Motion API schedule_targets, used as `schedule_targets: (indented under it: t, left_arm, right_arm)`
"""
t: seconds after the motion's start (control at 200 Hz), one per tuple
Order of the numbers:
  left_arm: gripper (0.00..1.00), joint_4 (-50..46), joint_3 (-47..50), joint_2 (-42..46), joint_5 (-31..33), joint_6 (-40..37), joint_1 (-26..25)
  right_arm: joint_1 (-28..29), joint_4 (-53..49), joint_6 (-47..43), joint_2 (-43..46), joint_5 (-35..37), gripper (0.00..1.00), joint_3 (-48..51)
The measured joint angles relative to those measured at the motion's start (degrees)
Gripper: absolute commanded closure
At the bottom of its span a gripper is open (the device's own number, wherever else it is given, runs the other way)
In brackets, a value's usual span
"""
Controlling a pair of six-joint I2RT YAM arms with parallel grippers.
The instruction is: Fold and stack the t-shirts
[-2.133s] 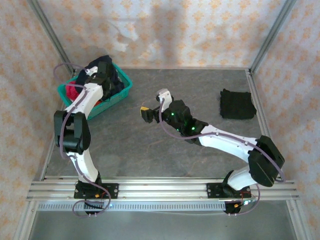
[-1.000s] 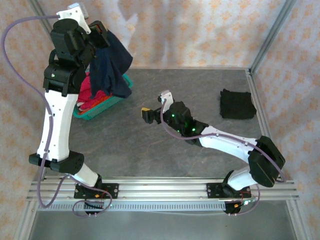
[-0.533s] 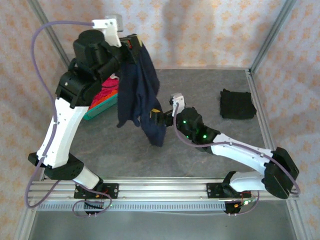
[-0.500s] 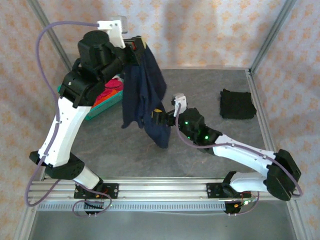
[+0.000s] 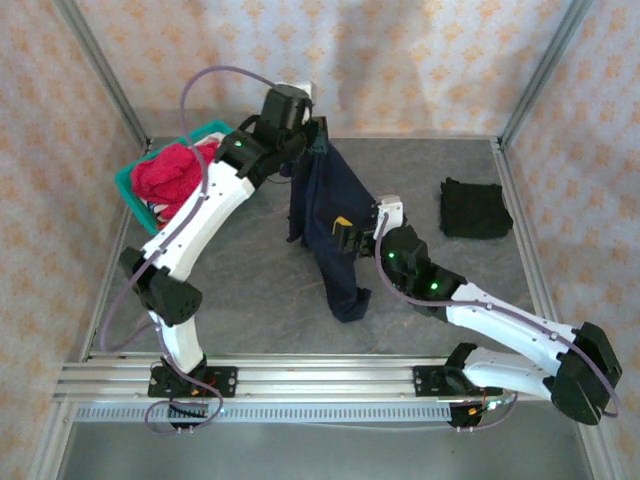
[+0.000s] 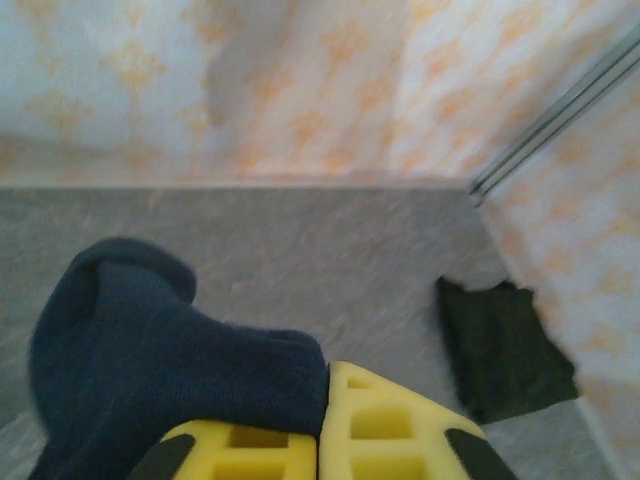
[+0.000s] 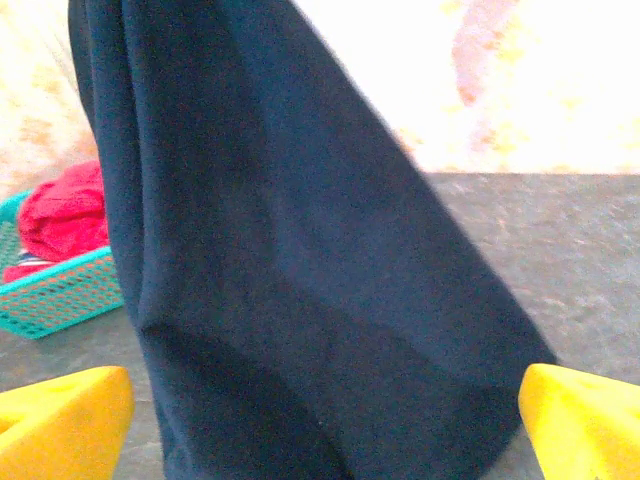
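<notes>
While one black t-shirt (image 5: pixel 474 208) lies folded, the left claw (image 5: pixel 318 132) grips a hanging navy t-shirt (image 5: pixel 328 200), right claw (image 5: pixel 343 234) wide open; basket (image 5: pixel 122 183) unemptied.

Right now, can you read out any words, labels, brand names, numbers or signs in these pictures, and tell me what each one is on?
There is no text that can be read.
The navy t-shirt, the folded black t-shirt, the teal basket and the patterned walls bear no legible writing. The marks on the walls are ornaments, not letters.
</notes>
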State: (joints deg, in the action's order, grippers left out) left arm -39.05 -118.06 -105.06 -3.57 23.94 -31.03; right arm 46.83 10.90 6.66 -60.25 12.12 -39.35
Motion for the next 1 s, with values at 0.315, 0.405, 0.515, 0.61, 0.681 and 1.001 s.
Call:
schedule_targets:
  t: [0.315,0.405,0.515,0.61,0.681,1.001]
  left_arm:
    - [0.0,4.37,12.81,-0.66,11.52,0.07,-0.07]
    - [0.0,5.95,20.63,4.02,14.62,0.81,-0.37]
    - [0.0,8.72,31.93,11.72,16.79,4.61,-1.99]
    - [0.0,12.46,43.08,17.86,17.62,9.94,-4.74]
    - [0.0,14.99,50.95,20.59,17.77,14.71,-7.39]
    - [0.0,30.18,66.86,14.6,11.74,34.71,-16.06]
  right_arm:
    - [-9.42,-14.23,11.76,-2.56,0.24,0.01,-2.16]
    - [-13.51,-16.96,15.13,-4.74,-2.38,0.01,-3.72]
    - [-17.38,-18.34,17.44,-9.33,-6.03,0.01,-5.51]
    - [-19.58,-18.69,17.81,-14.95,-9.18,0.01,-7.91]
    - [-20.79,-18.73,17.64,-19.43,-11.15,0.01,-10.4]
    - [-23.89,-19.19,12.5,-39.76,-17.94,0.01,-26.86]
